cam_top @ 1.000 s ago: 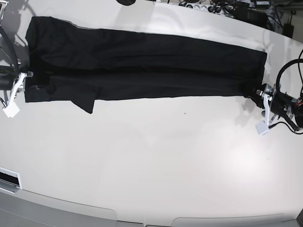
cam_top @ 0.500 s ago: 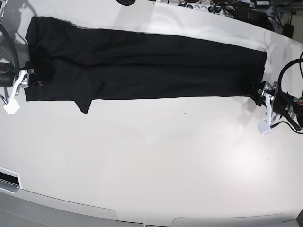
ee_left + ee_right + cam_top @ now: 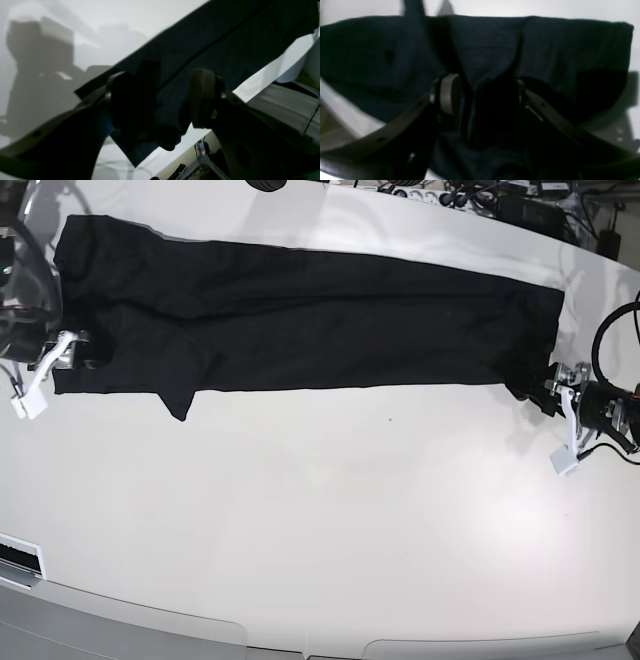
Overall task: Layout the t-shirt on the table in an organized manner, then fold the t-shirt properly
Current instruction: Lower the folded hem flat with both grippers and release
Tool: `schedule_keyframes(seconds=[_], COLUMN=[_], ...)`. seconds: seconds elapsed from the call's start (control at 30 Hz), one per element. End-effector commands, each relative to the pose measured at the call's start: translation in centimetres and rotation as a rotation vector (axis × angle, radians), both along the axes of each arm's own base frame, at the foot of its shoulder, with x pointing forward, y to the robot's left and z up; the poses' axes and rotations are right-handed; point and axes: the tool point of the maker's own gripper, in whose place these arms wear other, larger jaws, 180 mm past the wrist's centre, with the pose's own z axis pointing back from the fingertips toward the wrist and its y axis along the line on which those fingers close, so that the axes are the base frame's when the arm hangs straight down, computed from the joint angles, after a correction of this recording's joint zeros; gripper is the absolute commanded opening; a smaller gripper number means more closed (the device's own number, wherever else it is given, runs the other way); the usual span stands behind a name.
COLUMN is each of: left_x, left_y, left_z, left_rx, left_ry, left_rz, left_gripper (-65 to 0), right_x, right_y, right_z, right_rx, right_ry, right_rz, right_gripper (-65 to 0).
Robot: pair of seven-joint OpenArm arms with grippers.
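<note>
Starting nearest the camera in the base view, bare white counter fills the whole front half. Past it the shirt lies flat as a long black band running side to side across the far half, folded lengthwise, one sleeve tip poking toward the front at its left part. Left gripper sits at the band's right end, raised above the counter. In the left wrist view the left gripper has its jaws spread wide, shirt corner lying between the two pads, fabric not pinched; counter shows beyond. Right gripper is at the band's left end on the near edge. In the right wrist view, blurred, the right gripper has its jaws apart with a gap between the pads, shirt fabric under and between them, looks loose, not clamped. Cables clutter at the far edge behind the shirt
</note>
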Motion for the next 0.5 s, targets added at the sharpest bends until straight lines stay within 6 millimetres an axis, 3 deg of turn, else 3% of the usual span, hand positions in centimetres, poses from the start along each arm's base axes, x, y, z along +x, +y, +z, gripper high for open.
schedule_keyframes(seconds=[0.0,0.13,0.33,0.47], left_x=[1.1,1.1,1.2,1.2], left_y=[0.8,0.9,0.4,0.5], left_z=[1.3,1.2,1.5,1.5], left_rx=[0.009,0.015,-0.013,-0.011], left_ry=[-0.042,-0.041,-0.046,-0.045], left_rz=[0.003,0.002,0.012,0.012], left_gripper=[-27.5,-27.5,-27.5,-27.5], right_x=[1.6,2.1,2.2,2.6], right_y=[-1.0,-2.4,-0.7,-1.3], right_z=[1.3,0.4,-0.4,-0.9], right_rx=[-0.031,-0.102,-0.062,-0.131], right_ry=[-0.065,-0.06,-0.067,-0.095], right_rz=[-0.02,-0.128,-0.145,-0.165], right_gripper=[-34.7,-33.3,-30.0,-30.1])
